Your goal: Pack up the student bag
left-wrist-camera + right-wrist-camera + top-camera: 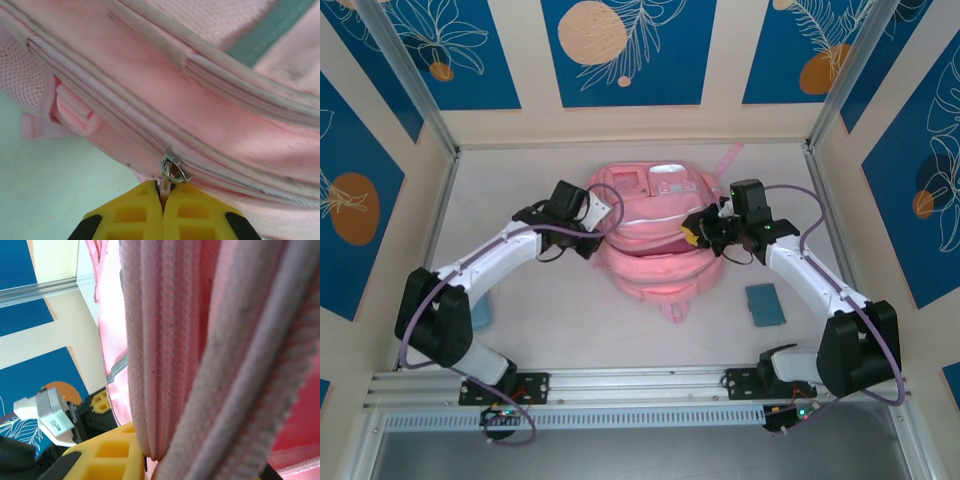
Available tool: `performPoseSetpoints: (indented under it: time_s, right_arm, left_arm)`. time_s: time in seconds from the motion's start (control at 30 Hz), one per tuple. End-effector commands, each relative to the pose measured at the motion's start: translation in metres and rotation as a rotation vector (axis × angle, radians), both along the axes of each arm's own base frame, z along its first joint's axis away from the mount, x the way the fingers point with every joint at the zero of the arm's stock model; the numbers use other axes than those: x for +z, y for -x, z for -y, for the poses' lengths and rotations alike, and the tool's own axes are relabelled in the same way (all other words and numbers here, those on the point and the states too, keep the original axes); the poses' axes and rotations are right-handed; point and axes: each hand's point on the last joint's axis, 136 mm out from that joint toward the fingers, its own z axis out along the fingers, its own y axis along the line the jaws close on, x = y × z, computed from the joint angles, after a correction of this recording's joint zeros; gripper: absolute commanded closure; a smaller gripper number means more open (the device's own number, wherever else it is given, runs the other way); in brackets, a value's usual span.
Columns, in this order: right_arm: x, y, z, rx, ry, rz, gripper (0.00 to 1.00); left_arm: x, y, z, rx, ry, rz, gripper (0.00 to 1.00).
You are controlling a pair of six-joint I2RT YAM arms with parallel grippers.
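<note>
Count: 1 bag [660, 275], 2 arms, 2 grippers, 2 flat blue pieces, all on 1 table [550, 340].

L to R in the top view:
- Pale blue piece [483, 310] lies near-left, partly hidden under the left arm [490, 255] and well apart from the bag.
- The left gripper [603, 215] is at the bag's left edge.
- The bag lies flat mid-table w/ its front pockets up. One strap points to the far side and a loop to the near side. Its main opening gapes btwn the two grippers.
- The right gripper [696, 230] is at the bag's right edge, at the lip of the opening.
- Darker blue piece [765, 303] lies near-right, just beside the right arm [810, 280] and clear of the bag.

Left wrist view: the yellow fingers [200, 217] are pressed together, clamped on the zip tab [163, 189]. The tab sits just under the metal slider [172, 169]. The bag's zip line runs diagonally right above the jaws, w/ table showing at lower left.

Right wrist view: the bag's corded edge hangs straight down in front of the lens and blocks most of it. It touches one yellow finger [112, 450]. The other finger is behind the fabric, so can't tell if these jaws are apart or gripping.
</note>
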Motion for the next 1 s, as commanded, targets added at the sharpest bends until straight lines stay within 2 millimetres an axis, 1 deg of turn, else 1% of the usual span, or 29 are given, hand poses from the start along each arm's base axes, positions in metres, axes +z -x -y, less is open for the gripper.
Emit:
performPoseSetpoints:
  time_s: [0.0, 0.13, 0.27, 0.3, 0.33, 0.37, 0.43, 0.47, 0.53, 0.63, 0.67, 0.8, 0.93, 0.97]
  right_arm:
    - [0.006, 0.0, 0.002, 0.043, 0.009, 0.023, 0.83]
    - [0.005, -0.002, 0.0, 0.048, -0.001, 0.029, 0.83]
    - [0.004, -0.007, -0.007, 0.055, -0.029, 0.034, 0.82]
    - [0.004, -0.008, -0.01, 0.058, -0.035, 0.035, 0.82]
    - [0.003, -0.01, -0.013, 0.059, -0.04, 0.034, 0.82]
    - [0.003, -0.012, -0.015, 0.06, -0.046, 0.036, 0.82]
    - [0.001, -0.017, -0.02, 0.061, -0.055, 0.035, 0.82]
    - [0.001, -0.018, -0.023, 0.063, -0.06, 0.038, 0.82]
    - [0.0, -0.022, -0.027, 0.064, -0.063, 0.036, 0.82]
    - [-0.001, -0.027, -0.03, 0.064, -0.072, 0.04, 0.82]
    - [-0.002, -0.028, -0.031, 0.067, -0.074, 0.04, 0.82]
    - [-0.002, -0.031, -0.035, 0.089, -0.084, 0.041, 0.82]
    - [-0.005, -0.031, -0.038, 0.109, -0.096, 0.036, 0.82]
    - [-0.005, -0.032, -0.039, 0.114, -0.101, 0.034, 0.82]
  left_arm:
    - [0.009, -0.036, -0.024, 0.054, -0.04, 0.048, 1.0]
    - [0.004, -0.056, -0.023, 0.054, -0.046, 0.03, 1.0]
    - [0.004, -0.066, -0.026, 0.089, -0.043, 0.023, 1.0]
    - [0.006, -0.067, -0.028, 0.11, -0.039, 0.024, 0.95]
    - [0.01, -0.067, -0.03, 0.139, -0.033, 0.016, 0.88]
    - [0.014, -0.065, -0.032, 0.163, -0.024, 0.01, 0.79]
    - [0.024, -0.059, -0.039, 0.231, -0.007, 0.004, 0.57]
    - [0.028, -0.056, -0.044, 0.268, -0.009, 0.009, 0.49]
    - [0.034, -0.048, -0.061, 0.37, -0.016, 0.019, 0.33]
    - [0.036, -0.033, -0.092, 0.518, -0.028, 0.007, 0.19]
    - [0.035, -0.029, -0.103, 0.568, -0.036, 0.001, 0.16]
    - [0.027, -0.005, -0.167, 0.824, -0.099, -0.039, 0.06]
    - [0.014, 0.03, -0.23, 1.06, -0.133, -0.121, 0.0]
    - [0.01, 0.038, -0.242, 1.104, -0.143, -0.142, 0.0]
